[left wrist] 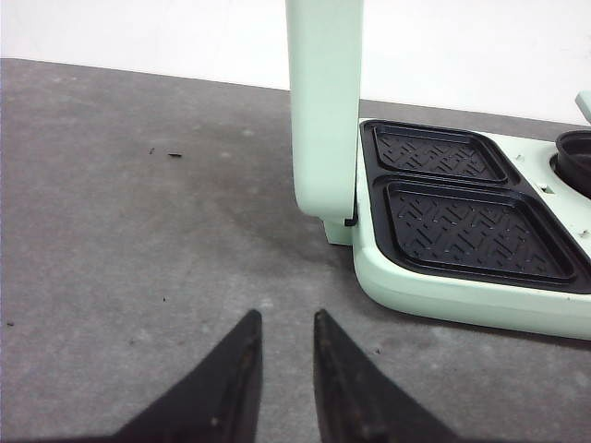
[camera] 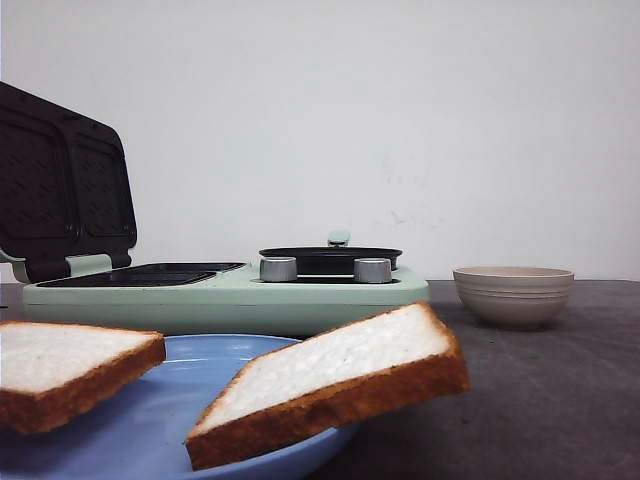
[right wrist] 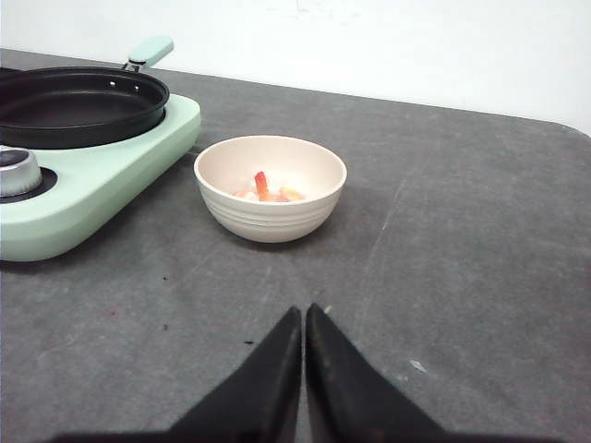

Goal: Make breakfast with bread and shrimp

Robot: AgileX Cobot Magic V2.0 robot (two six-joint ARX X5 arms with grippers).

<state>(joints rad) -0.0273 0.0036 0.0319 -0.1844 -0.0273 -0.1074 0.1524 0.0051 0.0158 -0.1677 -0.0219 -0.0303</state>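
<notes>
Two slices of white bread with brown crust, one [camera: 335, 385] at the middle and one [camera: 60, 370] at the left, lie on a blue plate [camera: 160, 420] close to the front camera. Small orange-pink shrimp [right wrist: 266, 189] lie in a cream bowl [right wrist: 270, 189], also seen in the front view [camera: 513, 293]. My left gripper [left wrist: 286, 318] is slightly open and empty over bare table beside the mint-green breakfast maker [left wrist: 462, 268]. My right gripper [right wrist: 304, 312] is shut and empty, a short way in front of the bowl. Neither gripper shows in the front view.
The breakfast maker [camera: 230, 290] stands behind the plate with its lid [camera: 60, 185] raised, two black sandwich plates [left wrist: 471, 226] exposed, two grey knobs [camera: 325, 269] and a black pan [right wrist: 78, 106] on its right half. The table is dark grey.
</notes>
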